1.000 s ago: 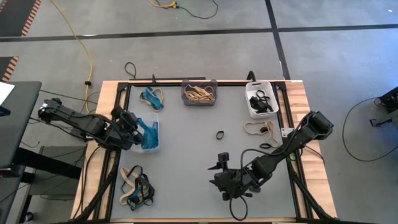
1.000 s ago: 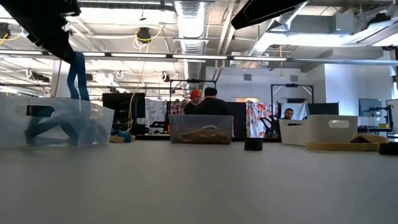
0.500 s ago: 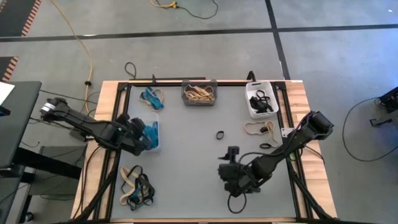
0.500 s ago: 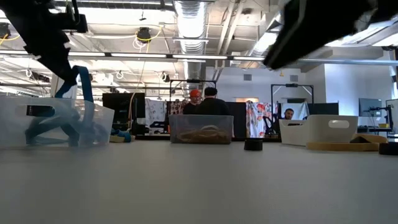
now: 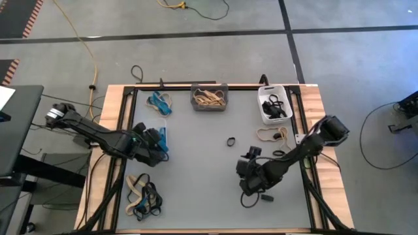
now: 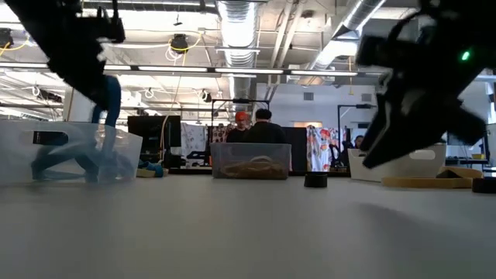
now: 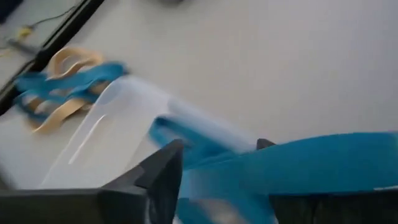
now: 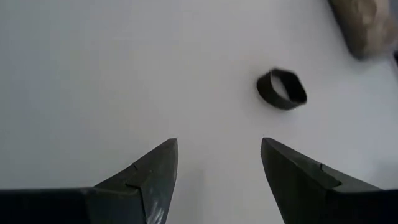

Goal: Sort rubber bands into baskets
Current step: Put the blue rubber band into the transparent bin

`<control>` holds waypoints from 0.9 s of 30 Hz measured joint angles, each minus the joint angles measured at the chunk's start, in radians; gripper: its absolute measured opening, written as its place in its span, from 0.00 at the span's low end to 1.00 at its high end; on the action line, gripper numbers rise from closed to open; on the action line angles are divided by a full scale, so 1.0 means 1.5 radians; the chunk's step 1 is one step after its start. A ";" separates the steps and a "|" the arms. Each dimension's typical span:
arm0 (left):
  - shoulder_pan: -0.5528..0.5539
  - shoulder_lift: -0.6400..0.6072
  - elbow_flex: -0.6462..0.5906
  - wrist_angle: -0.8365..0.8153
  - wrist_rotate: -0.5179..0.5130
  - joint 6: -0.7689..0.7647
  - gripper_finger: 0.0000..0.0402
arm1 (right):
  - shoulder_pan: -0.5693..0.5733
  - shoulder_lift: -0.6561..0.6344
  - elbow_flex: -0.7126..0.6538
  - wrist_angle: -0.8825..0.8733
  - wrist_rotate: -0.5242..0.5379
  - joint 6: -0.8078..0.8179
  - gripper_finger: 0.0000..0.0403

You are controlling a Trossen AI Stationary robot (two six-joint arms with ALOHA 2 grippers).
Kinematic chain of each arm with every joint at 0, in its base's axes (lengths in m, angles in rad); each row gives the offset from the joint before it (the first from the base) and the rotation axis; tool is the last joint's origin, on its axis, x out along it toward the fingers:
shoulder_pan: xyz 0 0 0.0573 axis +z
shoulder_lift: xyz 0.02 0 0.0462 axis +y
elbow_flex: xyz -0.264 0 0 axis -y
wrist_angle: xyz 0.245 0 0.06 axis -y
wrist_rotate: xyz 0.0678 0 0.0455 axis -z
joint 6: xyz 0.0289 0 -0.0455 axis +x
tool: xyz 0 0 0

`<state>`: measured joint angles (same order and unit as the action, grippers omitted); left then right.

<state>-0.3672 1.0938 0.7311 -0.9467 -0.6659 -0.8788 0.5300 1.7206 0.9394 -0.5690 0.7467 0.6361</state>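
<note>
My left gripper (image 5: 157, 141) stands open over the clear basket (image 6: 46, 155) at the table's left. A blue rubber band (image 7: 323, 163) still lies over one of its fingers. My right gripper (image 8: 217, 163) is open and low over the table's middle. A lone black rubber band (image 8: 282, 88) lies flat on the table a little beyond it, toward the far edge (image 5: 231, 141). The dark grey basket (image 5: 209, 98) at the far edge holds tan bands. The white basket (image 5: 273, 106) at the far right holds black ones. My left gripper has its fingers apart, and the blue band lies draped across one finger (image 7: 267, 149), not pinched. The fingers slant down from the table's left. The band hangs below them (image 6: 111, 108), with its lower end inside the clear basket.
Loose blue and tan bands (image 5: 160, 102) lie at the far left. A mixed pile (image 5: 144, 196) lies at the near left. Tan and black bands (image 5: 274, 136) lie beside the white basket. People stand in the room beyond the table (image 6: 256, 128).
My left gripper has sunk and moved toward the table's right over the clear basket, then opened. The blue band has come down with it into the basket. My right gripper has dropped, rolled and moved toward the far edge, nearer the black band, staying open.
</note>
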 joint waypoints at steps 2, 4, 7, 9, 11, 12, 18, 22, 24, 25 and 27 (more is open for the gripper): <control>0.000 -0.020 0.000 0.047 0.000 0.022 0.52 | -0.019 0.000 -0.021 0.025 -0.008 -0.005 0.64; 0.000 -0.041 0.000 0.096 -0.002 0.046 0.53 | -0.040 0.000 -0.040 0.048 -0.011 -0.012 0.63; 0.000 -0.069 0.000 0.173 -0.013 0.087 0.54 | -0.078 0.000 -0.066 0.100 -0.030 -0.042 0.62; -0.001 -0.081 0.000 0.217 -0.015 0.111 0.54 | -0.103 0.000 -0.079 0.136 -0.056 -0.070 0.61; -0.004 -0.085 0.000 0.249 -0.015 0.132 0.54 | -0.128 0.000 -0.089 0.181 -0.081 -0.100 0.60; -0.005 -0.085 0.000 0.263 -0.015 0.141 0.54 | -0.140 0.000 -0.094 0.201 -0.092 -0.114 0.59; -0.017 -0.065 0.001 0.301 -0.014 0.155 0.54 | -0.201 -0.001 -0.106 0.275 -0.148 -0.180 0.57; -0.024 -0.028 0.001 0.306 -0.014 0.143 0.54 | -0.231 -0.001 -0.106 0.302 -0.169 -0.225 0.56; -0.025 -0.006 0.001 0.295 -0.013 0.115 0.54 | -0.249 -0.001 -0.106 0.311 -0.188 -0.237 0.56; -0.025 0.003 0.001 0.285 -0.017 0.093 0.54 | -0.258 -0.001 -0.106 0.315 -0.199 -0.241 0.56; -0.024 0.019 0.001 0.236 -0.039 0.037 0.54 | -0.271 -0.001 -0.106 0.319 -0.218 -0.248 0.56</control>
<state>-0.4030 1.1224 0.7328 -0.5924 -0.7240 -0.8230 0.1228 1.7191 0.7803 -0.0900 0.4198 0.2646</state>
